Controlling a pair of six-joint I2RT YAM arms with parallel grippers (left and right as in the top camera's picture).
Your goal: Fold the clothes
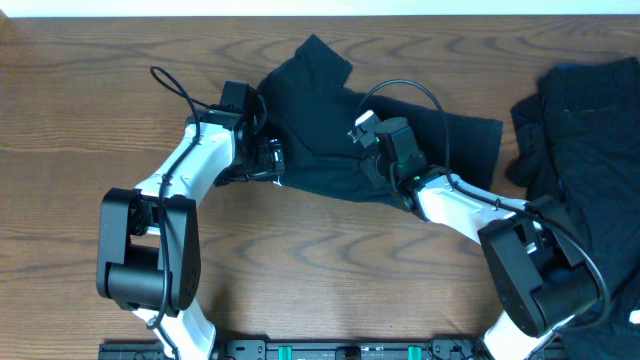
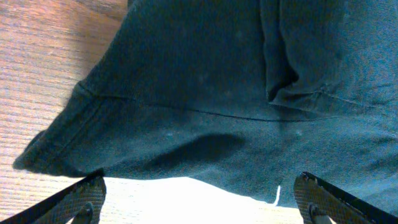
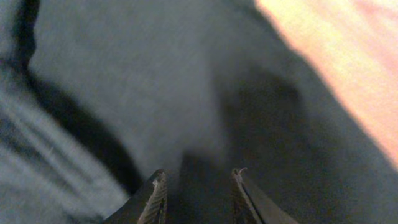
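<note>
The short-sleeved T-shirt of plain dark navy-black cloth [image 1: 330,120] lies partly spread near the middle of the brown wood-grain table [image 1: 80,100], with one sleeve pointing toward the far edge and the body running off to my right. My two arms meet over it.

My left gripper [image 2: 199,182] stands as wide as it goes and holds nothing. It sits low at the shirt's near-left edge, with a stitched hem corner [image 2: 56,149] just ahead of it. My right gripper [image 3: 198,180] is over the middle of the shirt with its jaws only a little apart. I see no cloth clamped between them, though that view is blurred.

I judge the shirt to be light, limp and thin. It will sag and drape from any single hold, bunch into wrinkles if pushed, and drag on the wood rather than slide cleanly. One layer already lies doubled over another [image 2: 298,81]. The sensible holds are the hemmed edges and corners, where the stitching gives a firmer, thicker pinch. Two spaced grips would keep a fold line straight. A pinch in the open middle could pick up both layers.

No basket, bin or tray is in view. A loose heap of more dark garments [image 1: 590,130] lies on the bare table at the right, close beside the shirt.
</note>
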